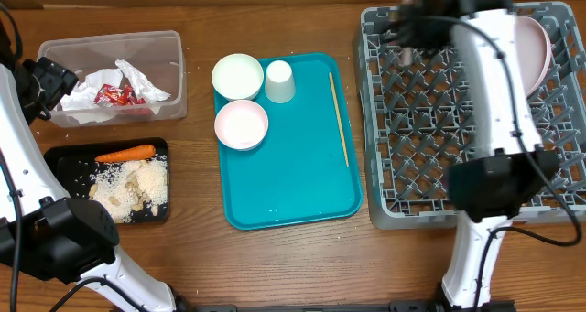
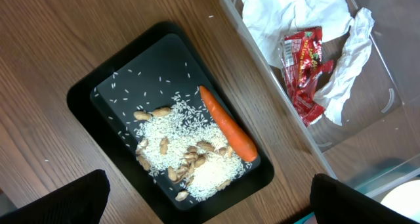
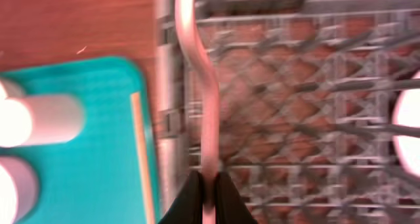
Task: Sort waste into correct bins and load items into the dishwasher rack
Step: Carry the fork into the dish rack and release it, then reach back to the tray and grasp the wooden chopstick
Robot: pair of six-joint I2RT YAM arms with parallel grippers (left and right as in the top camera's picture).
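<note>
My right gripper (image 3: pixel 210 184) is shut on a thin shiny utensil handle (image 3: pixel 200 73) and holds it over the left edge of the grey dishwasher rack (image 1: pixel 403 207); in the overhead view the gripper (image 1: pixel 414 19) is at the rack's back left. The pale plate (image 1: pixel 536 51) stands in the rack. Two white bowls (image 1: pixel 237 76) (image 1: pixel 242 124), the cup (image 1: pixel 279 81) and the wooden stick (image 1: pixel 339 120) lie on the teal tray (image 1: pixel 293 184). My left gripper (image 2: pixel 210 204) is open and empty above the black tray (image 2: pixel 85 92), which holds the carrot (image 2: pixel 226 122), rice and nuts (image 2: pixel 184 148).
The clear tub (image 1: pixel 174 47) at the back left holds crumpled napkins (image 2: pixel 295 14) and the red wrapper (image 2: pixel 303 60). The black tray (image 1: pixel 64 161) sits just in front of it. The teal tray lies between the bins and the rack. The right arm stretches over the rack.
</note>
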